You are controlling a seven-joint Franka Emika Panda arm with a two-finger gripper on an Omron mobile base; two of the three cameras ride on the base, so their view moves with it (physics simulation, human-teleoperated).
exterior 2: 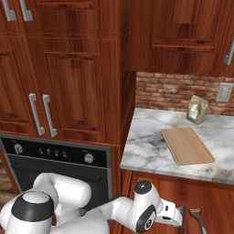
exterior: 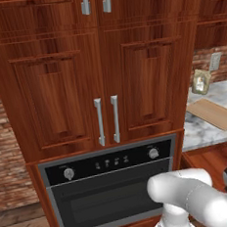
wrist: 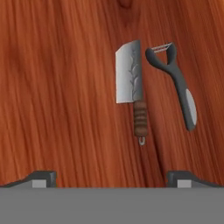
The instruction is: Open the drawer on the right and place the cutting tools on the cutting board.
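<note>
A red-brown wooden kitchen with a wall oven point(exterior: 110, 189) beside a marble counter point(exterior 2: 146, 153). In the open drawer point(wrist: 57, 96), on its wooden floor, a small cleaver point(wrist: 130, 83) lies beside a dark peeler point(wrist: 177, 83), close but apart. The gripper point(wrist: 111, 178) hangs above them, jaws spread wide and empty. The cutting board point(exterior 2: 186, 145) lies on the counter near its front edge. To grasp well, I'd centre over the cleaver's handle, jaws across it, and descend straight, clear of the peeler.

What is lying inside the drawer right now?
On the drawer's wooden floor lie a cleaver with a brown handle and a dark grey peeler, side by side and apart. The open gripper hovers above them. The rest of the drawer's inside lies beyond the frame.
</note>
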